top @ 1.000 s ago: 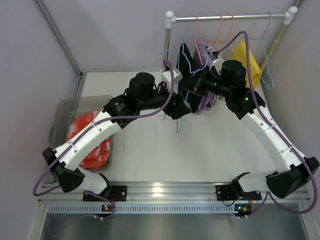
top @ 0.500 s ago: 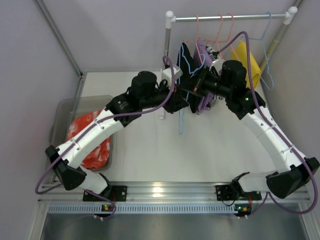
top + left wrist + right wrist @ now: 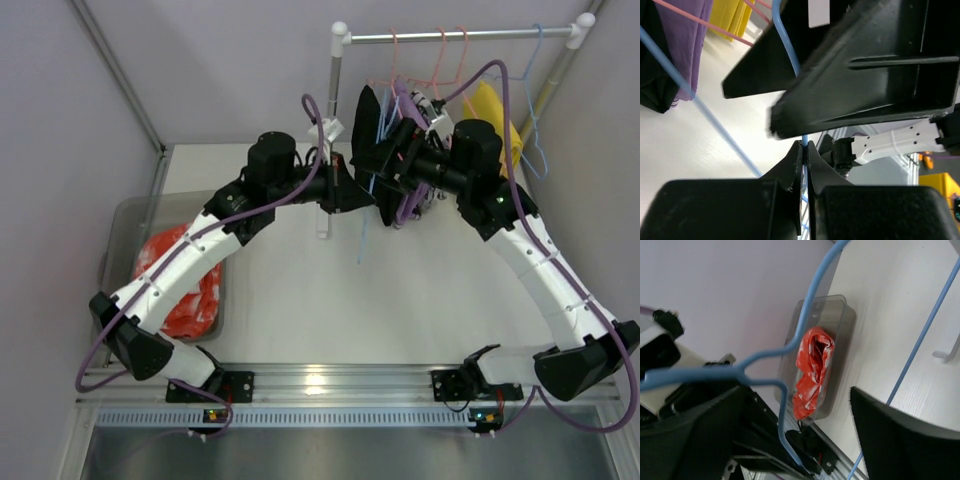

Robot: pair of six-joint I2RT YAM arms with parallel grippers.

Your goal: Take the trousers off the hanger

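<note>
- The trousers (image 3: 178,285) lie crumpled in the bin (image 3: 125,215), off the hanger and well apart from both tools, back beside the left arm's lower links.
- They look soft, light and limp. Any raised fold should pinch easily, and the rest would drape.
- The hanger (image 3: 362,238) is bare. It looks thin, stiff, light and probably slick, so a hold near a bend should slip less.
- The left tool (image 3: 804,146) is clamped on one strand of its wire, and the frame dangles below it over the surface.
- The right tool (image 3: 800,440) stands with jaws wide apart, gripping nothing, with the hanger just ahead of it.
</note>
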